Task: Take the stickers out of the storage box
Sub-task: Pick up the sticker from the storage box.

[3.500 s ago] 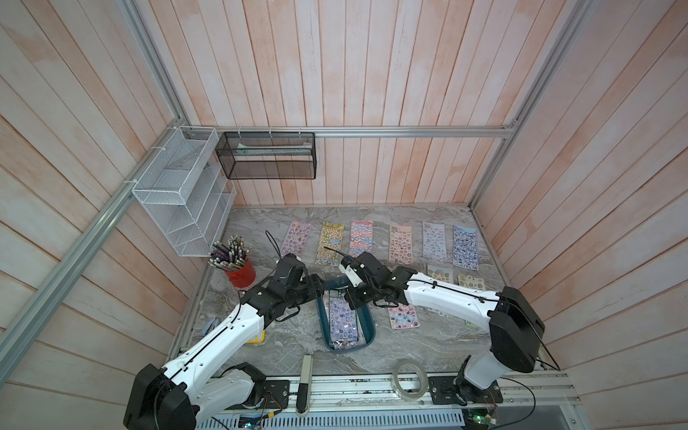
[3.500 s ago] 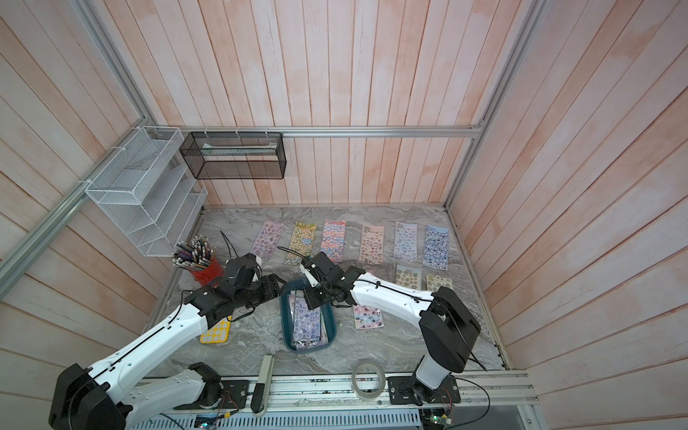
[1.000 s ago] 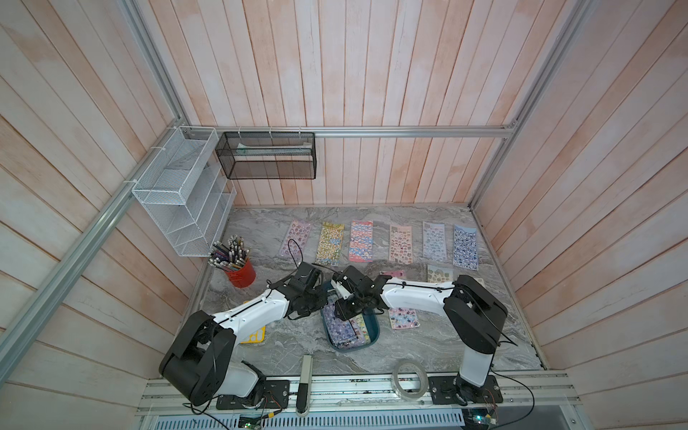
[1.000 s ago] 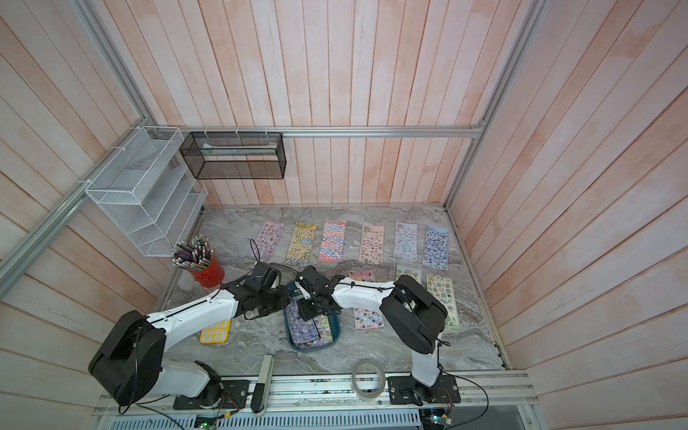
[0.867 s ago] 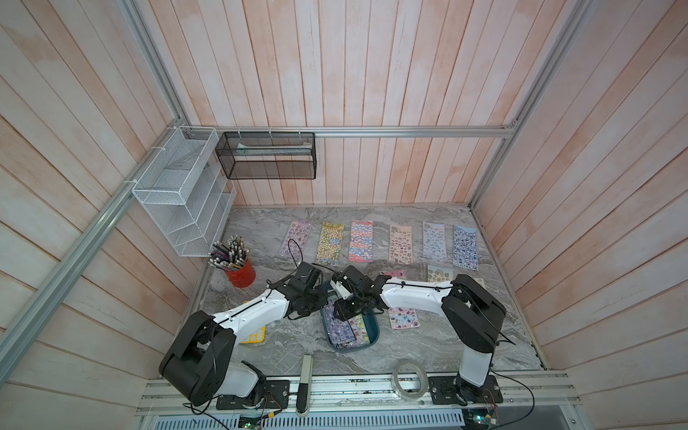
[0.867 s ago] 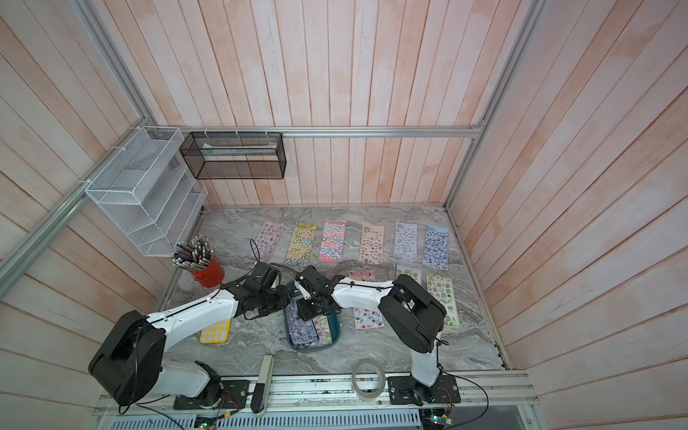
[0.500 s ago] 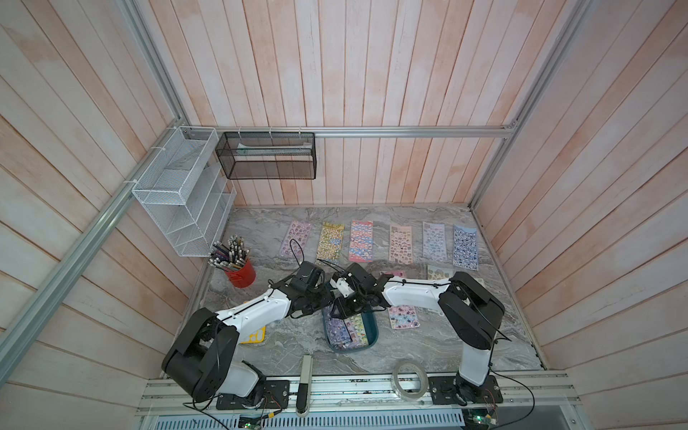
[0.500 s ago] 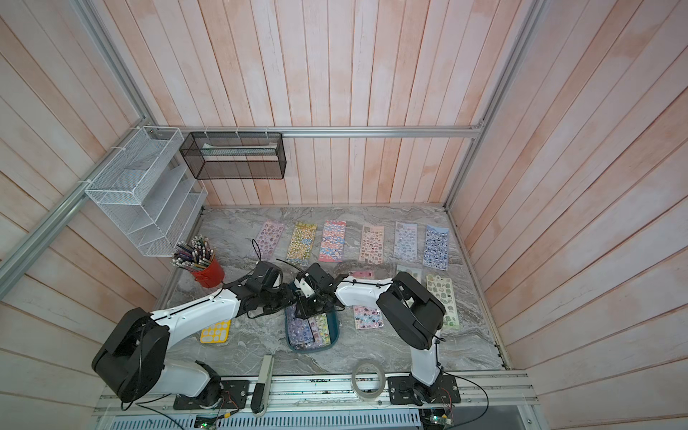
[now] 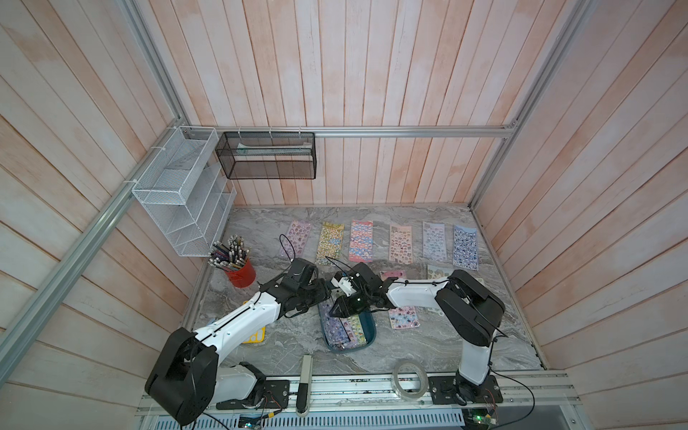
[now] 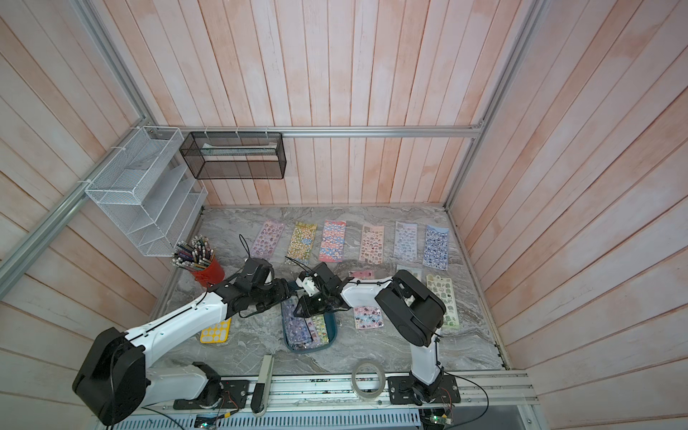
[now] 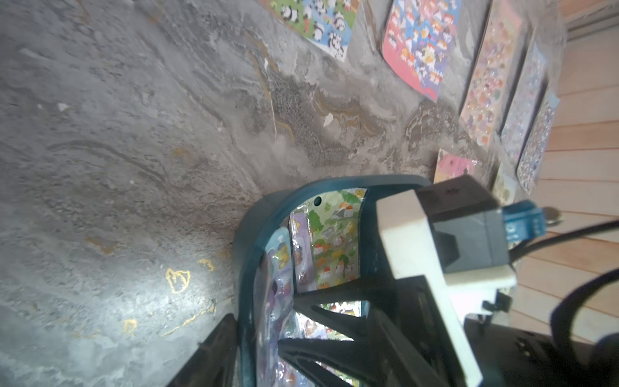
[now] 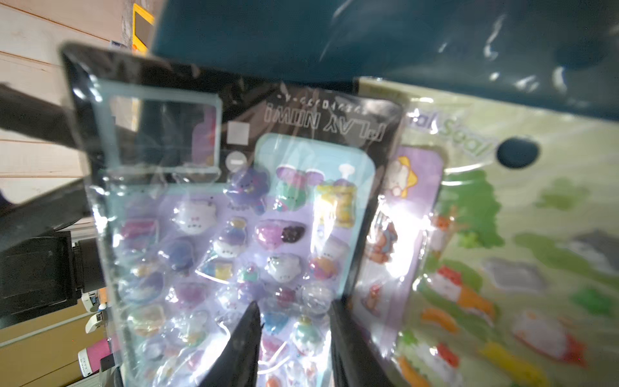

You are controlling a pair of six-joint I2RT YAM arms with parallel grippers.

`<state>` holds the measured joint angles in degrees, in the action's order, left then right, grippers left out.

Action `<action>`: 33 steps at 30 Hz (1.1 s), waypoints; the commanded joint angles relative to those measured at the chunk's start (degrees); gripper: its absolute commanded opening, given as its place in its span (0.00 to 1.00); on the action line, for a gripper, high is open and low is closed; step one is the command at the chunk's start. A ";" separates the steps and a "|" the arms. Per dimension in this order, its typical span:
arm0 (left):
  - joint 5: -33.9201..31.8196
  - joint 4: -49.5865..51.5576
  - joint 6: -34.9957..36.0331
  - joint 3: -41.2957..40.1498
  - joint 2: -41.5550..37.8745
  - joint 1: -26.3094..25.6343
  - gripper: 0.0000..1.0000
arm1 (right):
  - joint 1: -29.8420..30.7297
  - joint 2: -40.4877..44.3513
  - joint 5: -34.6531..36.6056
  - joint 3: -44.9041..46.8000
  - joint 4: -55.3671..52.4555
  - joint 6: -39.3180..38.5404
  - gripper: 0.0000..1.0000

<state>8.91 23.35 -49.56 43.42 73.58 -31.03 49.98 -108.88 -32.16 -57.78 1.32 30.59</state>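
Left gripper (image 9: 325, 294) is closing beside the box (image 9: 369, 328) rim, holding nothing now; right gripper (image 12: 294, 315) is narrowing, half open, tips on the stickers (image 12: 234, 234) lying inside the box, none lifted, likely next pick starting

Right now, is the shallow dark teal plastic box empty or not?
Not empty: purple and green cartoon sticker sheets in clear sleeves lie inside the teal box.

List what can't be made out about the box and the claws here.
- Sticker count in the box: both top views, right claw covers its far end; sheets overlap.
- Right claw touching the purple sheet: right wrist view, blurred.
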 commanded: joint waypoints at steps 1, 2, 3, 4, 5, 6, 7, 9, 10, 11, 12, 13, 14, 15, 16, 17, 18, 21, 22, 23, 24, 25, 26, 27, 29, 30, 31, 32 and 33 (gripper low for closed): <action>-1.27 -0.08 0.43 0.71 -1.76 0.18 0.56 | 0.06 -3.35 1.73 2.47 -2.90 1.07 0.37; -1.39 0.13 0.39 0.54 -1.64 0.25 0.54 | 0.03 -3.27 1.84 2.50 -2.82 1.11 0.37; -1.52 0.28 0.34 0.44 -1.54 0.24 0.51 | 0.00 -3.22 1.84 2.55 -2.87 1.07 0.37; -1.52 0.23 0.34 0.33 -1.42 0.22 0.48 | -0.05 -3.18 1.84 2.58 -2.82 1.14 0.37; -1.56 0.18 0.28 0.26 -1.25 0.24 0.46 | -0.05 -3.18 1.84 2.67 -2.86 1.12 0.37; -1.52 -0.04 0.18 0.18 -1.16 0.23 0.42 | -0.05 -3.09 1.81 2.76 -2.90 1.05 0.37; -1.20 -0.56 0.17 0.09 -1.08 0.31 0.39 | -0.08 -3.09 1.82 2.85 -3.06 0.98 0.36; -0.57 -1.77 0.17 -0.23 -0.66 0.29 0.35 | -0.14 -3.09 2.17 2.89 -3.34 0.96 0.37; -0.56 -1.91 0.20 -0.20 -0.17 0.26 0.33 | -0.14 -3.08 2.19 3.02 -3.34 0.96 0.37; -0.47 -1.82 0.46 -0.06 0.33 0.26 0.30 | -0.14 -3.04 2.19 3.02 -3.34 0.96 0.37; -0.38 -1.78 0.68 0.16 0.87 0.24 0.28 | -0.14 -2.98 2.10 2.94 -3.45 0.96 0.37; -0.27 -1.73 0.85 0.29 1.45 0.24 0.26 | -0.22 -2.96 2.14 2.93 -3.43 0.96 0.37; -0.14 -1.65 0.95 0.31 1.90 0.27 0.24 | -0.23 -2.85 2.26 2.85 -3.39 0.96 0.37; -0.12 -1.59 1.03 0.43 2.38 0.23 0.23 | -0.24 -2.76 2.36 2.85 -3.36 0.96 0.37; -0.20 -1.08 1.04 0.61 2.87 0.25 0.22 | -0.23 -2.67 2.43 2.85 -3.34 0.96 0.37; -0.52 -0.51 1.13 0.85 3.25 0.21 0.22 | -0.31 -2.65 2.54 2.86 -3.35 0.96 0.37; -1.03 0.41 1.00 1.12 3.62 0.27 0.22 | -0.32 -2.57 2.54 2.78 -3.35 0.96 0.37; -2.20 1.91 0.78 1.64 4.23 0.26 0.22 | -0.32 -2.48 2.37 2.75 -3.43 0.70 0.37; -2.31 1.96 0.78 1.88 4.53 0.30 0.17 | -0.33 -2.35 2.37 2.84 -3.36 0.70 0.37; -2.31 2.02 0.86 2.00 4.76 0.31 0.09 | -0.40 -2.22 2.41 2.98 -3.26 0.61 0.37; -2.10 1.96 0.96 2.28 5.05 0.20 0.00 | -0.43 -1.98 2.68 3.10 -3.21 0.61 0.37; -1.92 2.07 0.88 2.57 5.32 0.18 0.00 | -0.41 -1.82 2.95 3.20 -3.21 0.55 0.37; -1.72 2.10 0.79 2.80 5.42 0.18 0.00 | -0.41 -1.69 3.19 3.29 -3.25 0.52 0.35; -1.55 2.04 0.65 2.98 5.21 0.02 0.00 | -0.41 -1.52 3.61 3.29 -3.35 0.66 0.32; -1.45 1.94 0.43 3.36 4.32 -0.06 0.00 | -0.43 -1.10 4.74 2.88 -4.07 0.70 0.32; -1.39 1.99 0.43 3.57 3.70 -0.01 0.00 | -0.41 -0.65 5.36 2.47 -4.51 0.57 0.32; -1.36 1.96 0.58 3.91 3.19 0.02 0.00 | -0.41 -0.10 5.88 2.05 -4.92 0.33 0.32; -1.27 1.89 0.74 4.24 2.37 -0.08 0.00 | -0.41 0.71 6.71 1.43 -5.61 -0.03 0.32; -1.17 1.64 0.94 4.66 1.59 0.01 0.00 | -0.41 1.83 7.60 0.76 -6.33 -0.54 0.32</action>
<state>7.66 25.17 -49.15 45.23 77.76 -30.87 49.76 -107.92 -30.65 -56.95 1.91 31.44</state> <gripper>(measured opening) 0.065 0.321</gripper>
